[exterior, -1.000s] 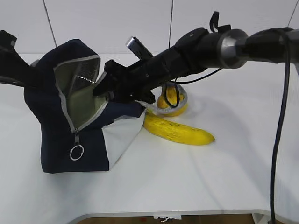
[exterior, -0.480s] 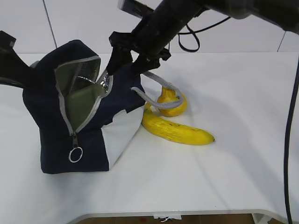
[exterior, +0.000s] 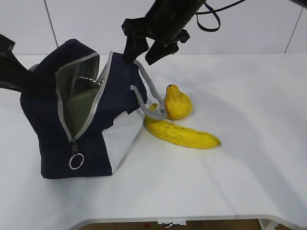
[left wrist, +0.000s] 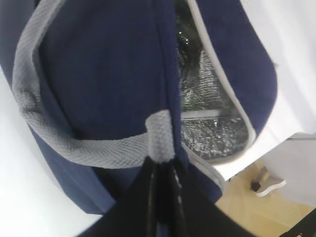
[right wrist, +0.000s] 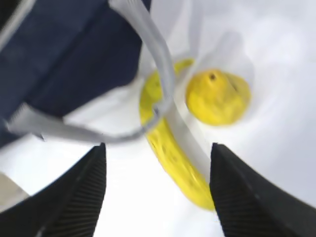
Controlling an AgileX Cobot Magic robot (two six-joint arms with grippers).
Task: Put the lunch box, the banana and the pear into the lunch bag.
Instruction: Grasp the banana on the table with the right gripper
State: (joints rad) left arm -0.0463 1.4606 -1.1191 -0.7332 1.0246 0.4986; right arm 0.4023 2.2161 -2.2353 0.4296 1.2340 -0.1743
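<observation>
The navy lunch bag [exterior: 115, 98] stands at the left with its zipper open. The sage-green lid of the lunch box [exterior: 79, 109] shows inside it. The banana [exterior: 181, 134] lies on the table to the right of the bag, and the pear [exterior: 178, 103] sits just behind it. My right gripper [exterior: 140, 54] is open and empty, in the air above the bag's right top edge. In the right wrist view the open gripper [right wrist: 158, 197] hangs over the banana [right wrist: 170, 153] and pear [right wrist: 217, 97]. My left gripper [left wrist: 161, 168] is shut on the bag's edge at the grey handle [left wrist: 94, 150].
The bag's other grey handle [exterior: 149, 93] hangs down its right side, close to the pear. The metal ring pull [exterior: 75, 161] hangs at the bag's front. The white table [exterior: 240, 167] reaches to the front edge; the left arm [exterior: 14, 69] enters from the far left.
My right gripper has come up out of the bag's opening and risen above it. The grey handle that lay looped round the pear now hangs by the bag.
</observation>
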